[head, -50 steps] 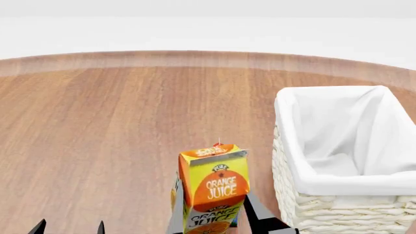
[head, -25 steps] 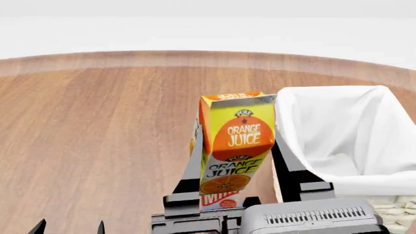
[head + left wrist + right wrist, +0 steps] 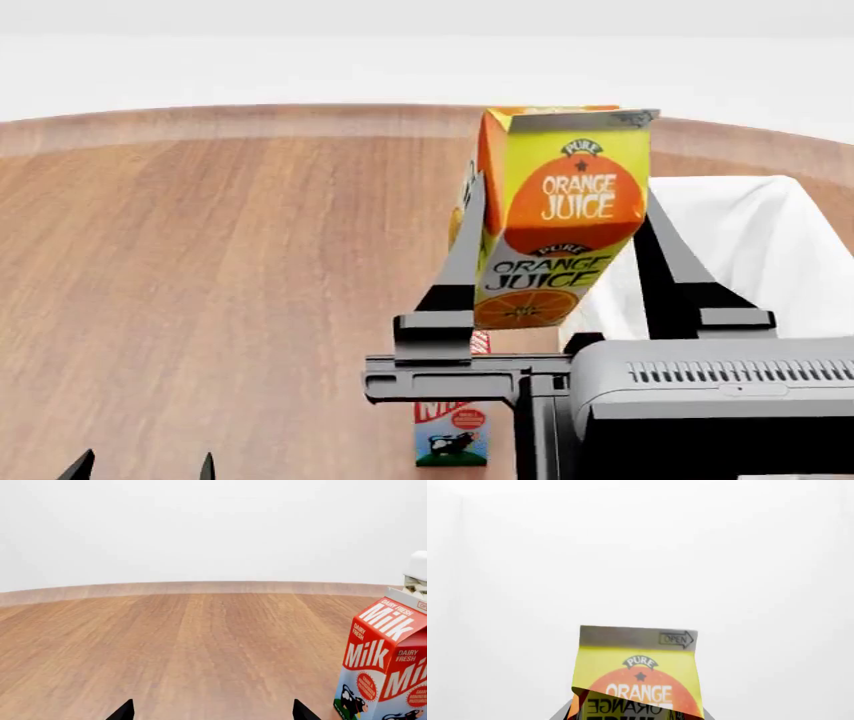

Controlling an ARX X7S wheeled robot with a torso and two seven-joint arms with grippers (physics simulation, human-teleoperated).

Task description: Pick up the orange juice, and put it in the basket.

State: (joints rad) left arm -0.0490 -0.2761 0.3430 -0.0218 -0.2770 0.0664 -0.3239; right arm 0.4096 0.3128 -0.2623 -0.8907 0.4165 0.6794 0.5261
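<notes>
Over the last second the orange juice [image 3: 566, 215] has climbed steeply: it began low at the near edge of the desk [image 3: 227, 270], and it now hangs high in the head view, well clear of the wood, its top up against the desk's far rim in the picture. It has also drifted toward the basket [image 3: 787, 215], so its right side now overlaps the basket's far-left corner in that view. I judge the lift done and the carry under way; what remains is to bring the carton over the liner and lower it in.

The right gripper [image 3: 558, 300] is clamped on the carton, one dark finger pressed along each side of its lower half. The carton's long axis runs close to vertical, leaning slightly so the gabled top tips toward the basket. The top points up and the printed front faces the robot's head. In the right wrist view the carton [image 3: 637, 672] fills the lower middle, seal uppermost, against plain white.

With the juice lifted away, the milk carton [image 3: 451, 430] stands exposed on the desk below the gripper. The left gripper [image 3: 208, 712] shows only two dark fingertips, set apart; it looks open and empty, though so little of it is in view that this is not certain.
</notes>
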